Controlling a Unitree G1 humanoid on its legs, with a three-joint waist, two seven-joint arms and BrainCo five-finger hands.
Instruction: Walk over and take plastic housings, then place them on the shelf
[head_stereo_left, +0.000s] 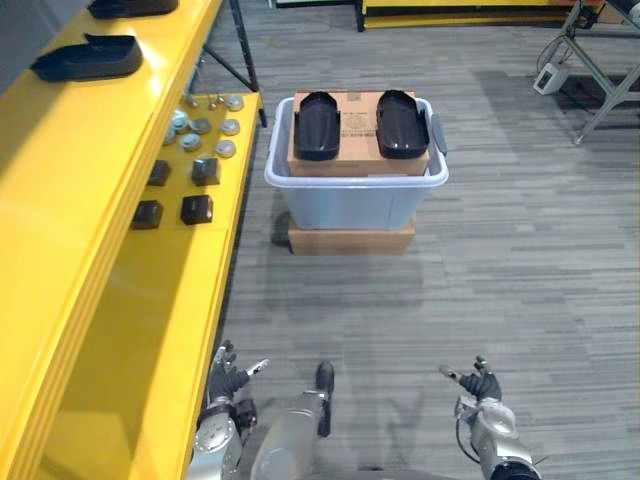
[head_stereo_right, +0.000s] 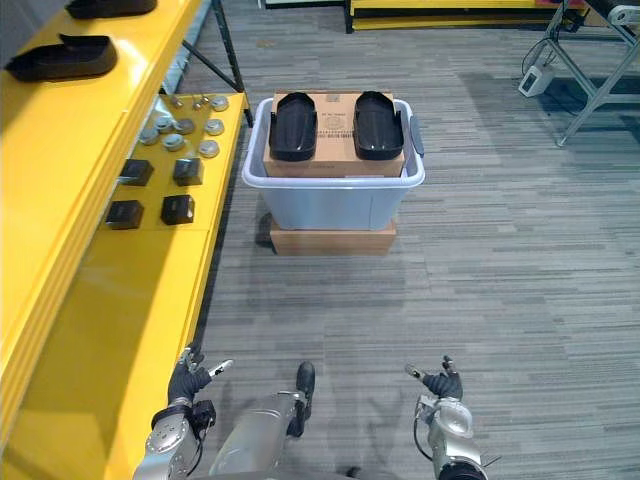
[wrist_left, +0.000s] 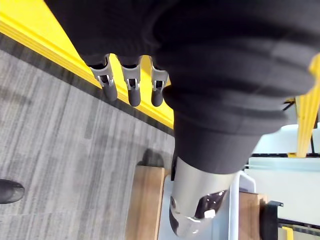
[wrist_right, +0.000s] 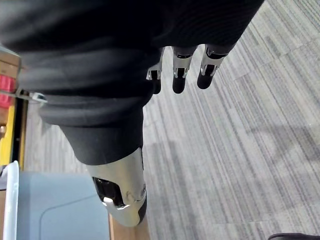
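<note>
Two plastic housings (head_stereo_left: 318, 125) on cardboard box (head_stereo_left: 357, 160) in bin (head_stereo_left: 355, 183), upper centre; two more, apparently, on shelf (head_stereo_left: 60, 250) upper left. Open carpet (head_stereo_left: 500, 260) right of shelf edge. Bottom: left hand (head_stereo_left: 228, 385), right hand (head_stereo_left: 480, 385) relaxed, empty.

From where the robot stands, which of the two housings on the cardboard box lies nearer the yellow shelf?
The left housing: it sits on the cardboard box at the edge facing the yellow shelf; the right housing is farther away.

Smooth, faintly glossy black plastic housings (head_stereo_left: 317, 125) on a matt cardboard box (head_stereo_left: 358, 162); smooth pale plastic bin (head_stereo_left: 350, 205); at nine o'clock, a glossy yellow shelf (head_stereo_left: 60, 210); matt striped carpet (head_stereo_left: 470, 290).
</note>
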